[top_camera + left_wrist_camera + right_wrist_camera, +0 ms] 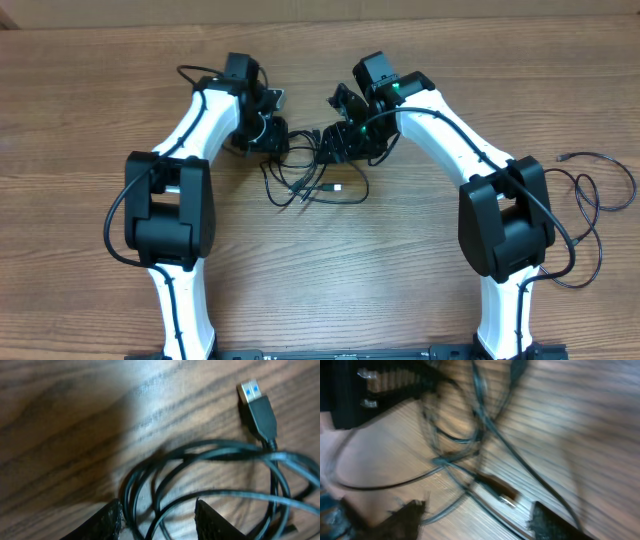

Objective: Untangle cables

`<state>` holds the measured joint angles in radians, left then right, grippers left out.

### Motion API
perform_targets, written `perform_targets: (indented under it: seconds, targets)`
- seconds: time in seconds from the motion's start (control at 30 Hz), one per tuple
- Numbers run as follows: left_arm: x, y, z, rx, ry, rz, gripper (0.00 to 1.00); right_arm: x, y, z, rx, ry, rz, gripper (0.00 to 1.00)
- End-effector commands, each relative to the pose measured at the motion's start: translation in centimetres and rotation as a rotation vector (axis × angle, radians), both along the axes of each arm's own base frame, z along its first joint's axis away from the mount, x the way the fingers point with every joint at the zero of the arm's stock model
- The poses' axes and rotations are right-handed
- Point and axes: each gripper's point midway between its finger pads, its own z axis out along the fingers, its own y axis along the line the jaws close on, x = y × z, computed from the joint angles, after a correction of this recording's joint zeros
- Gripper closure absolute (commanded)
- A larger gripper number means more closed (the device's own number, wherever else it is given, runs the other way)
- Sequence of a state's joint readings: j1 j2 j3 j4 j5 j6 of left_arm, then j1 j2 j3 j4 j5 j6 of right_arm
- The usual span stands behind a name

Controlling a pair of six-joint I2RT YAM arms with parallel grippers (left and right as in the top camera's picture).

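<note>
The cables [310, 182] lie as a tangle of thin black loops on the wooden table, between my two grippers. My left gripper [262, 135] is at the tangle's left edge. In its wrist view the gripper [157, 516] stands open, and several cable loops [200, 455] run loose between its fingertips [107, 522]. A blue-tongued USB plug [255, 402] lies ahead to the right. My right gripper [340, 140] is at the tangle's upper right. In the blurred right wrist view the gripper [477, 520] is wide open over strands [485, 430] and a small plug [497, 490].
Another thin black cable [592, 190] with a small plug lies in loose loops at the table's right side, beside the right arm's base [505, 215]. The left arm's base [168, 210] stands at the left.
</note>
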<state>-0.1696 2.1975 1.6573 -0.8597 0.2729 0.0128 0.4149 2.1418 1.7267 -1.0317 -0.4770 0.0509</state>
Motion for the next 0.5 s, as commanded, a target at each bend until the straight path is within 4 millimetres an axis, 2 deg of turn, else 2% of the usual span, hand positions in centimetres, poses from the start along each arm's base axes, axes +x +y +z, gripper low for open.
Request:
perform_targets:
  seconds: [0.0, 0.13, 0.17, 0.23, 0.33, 0.47]
  targets:
    - [-1.0, 0.2, -1.8, 0.066, 0.064, 0.071, 0.62, 0.8, -2.4, 0.0, -0.132, -0.047, -0.063, 0.18]
    - [-4.6, -0.1, -2.7, 0.088, 0.238, 0.132, 0.88, 0.8, -2.6, 0.0, -0.14, -0.046, -0.065, 0.09]
    - [-5.6, -0.2, -2.7, 0.086, 0.278, 0.13, 0.91, 0.8, -2.6, 0.0, -0.14, -0.046, -0.065, 0.08]
    - [-7.7, -0.6, -2.3, 0.077, 0.365, 0.121, 0.91, 0.8, -2.6, 0.0, -0.139, -0.049, -0.065, 0.04]
    - [-9.4, -1.2, -1.8, 0.049, 0.444, 0.118, 0.88, 0.8, -2.6, 0.0, -0.139, -0.049, -0.065, 0.02]
    - [-11.0, -2.6, -0.8, -0.038, 0.533, 0.123, 0.96, 0.7, -2.7, -0.1, -0.144, -0.044, -0.061, 0.0]
